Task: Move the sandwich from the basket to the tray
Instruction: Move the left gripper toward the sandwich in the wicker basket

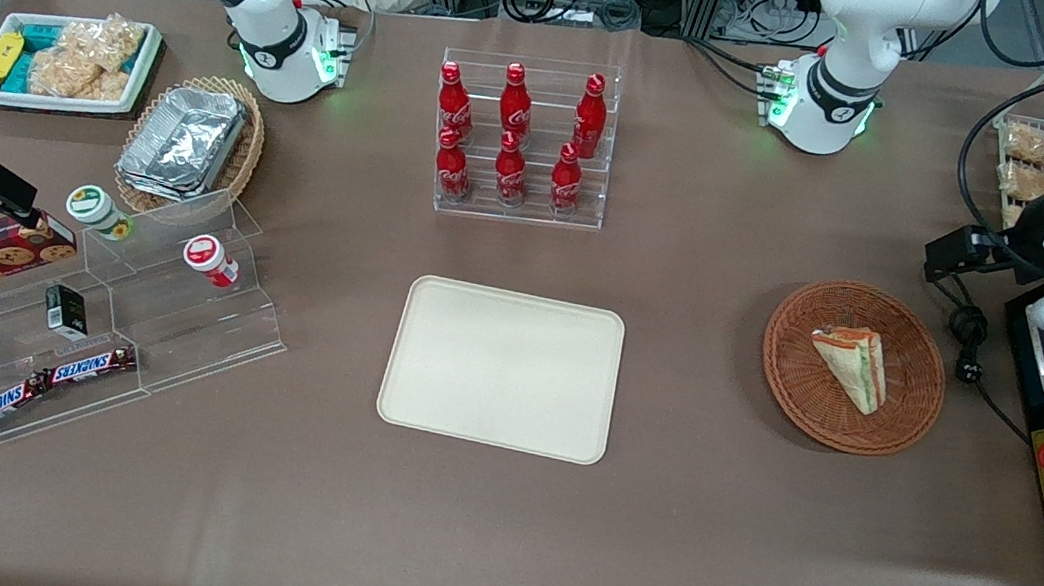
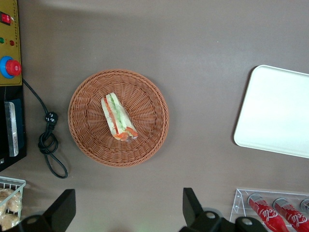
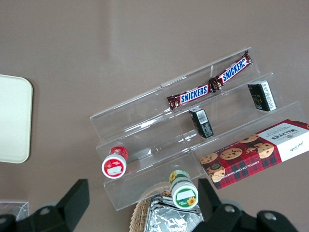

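Sandwich (image 1: 851,365) lies in the round reddish-brown basket (image 1: 909,415), a wrapped wedge resting on its side near the middle of the weave, its striped green and orange-red filling edge facing up. From the wrist camera the same sandwich (image 2: 119,117) sits inside the basket (image 2: 149,140) with bare wicker all round it. The basket stands on the brown desk (image 1: 488,551) toward the working arm's end, well apart from the cream tray (image 1: 427,402), which lies flat near the middle of the desk with nothing on it. The tray (image 2: 277,111) also shows in the wrist view, beside the basket but not touching it.

The hand (image 2: 128,212) hangs above the desk, clear of the basket and touching nothing; its two dark fingers (image 2: 62,209) stand wide apart. In the front view it is visible at the right, below the arm's white body at the desk's edge.

A clear rack of red cola bottles (image 1: 514,136) stands farther from the front camera than the tray. A black cable (image 2: 47,140) lies coiled just beside the basket.
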`<control>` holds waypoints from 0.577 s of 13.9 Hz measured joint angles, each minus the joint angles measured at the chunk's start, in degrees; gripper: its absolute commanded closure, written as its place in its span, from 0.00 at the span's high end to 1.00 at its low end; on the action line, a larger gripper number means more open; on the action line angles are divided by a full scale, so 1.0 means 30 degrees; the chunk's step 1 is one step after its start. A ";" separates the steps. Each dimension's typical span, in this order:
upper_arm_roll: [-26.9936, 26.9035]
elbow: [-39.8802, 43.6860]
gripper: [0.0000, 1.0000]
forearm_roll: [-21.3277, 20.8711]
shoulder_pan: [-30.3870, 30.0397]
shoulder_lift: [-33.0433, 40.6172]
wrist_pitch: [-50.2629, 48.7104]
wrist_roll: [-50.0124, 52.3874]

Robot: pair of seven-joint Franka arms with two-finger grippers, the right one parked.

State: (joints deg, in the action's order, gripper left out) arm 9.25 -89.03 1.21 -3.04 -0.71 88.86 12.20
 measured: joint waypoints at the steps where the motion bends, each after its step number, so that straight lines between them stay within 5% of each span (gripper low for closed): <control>1: 0.0000 0.0062 1.00 -0.0008 0.0000 -0.0044 -0.0022 0.0081; 8: -0.0036 -0.0039 1.00 0.0004 -0.0004 -0.0241 -0.0397 0.4176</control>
State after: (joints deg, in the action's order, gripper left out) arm 9.14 -89.15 1.23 -3.05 -1.44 87.67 24.73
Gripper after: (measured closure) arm 0.000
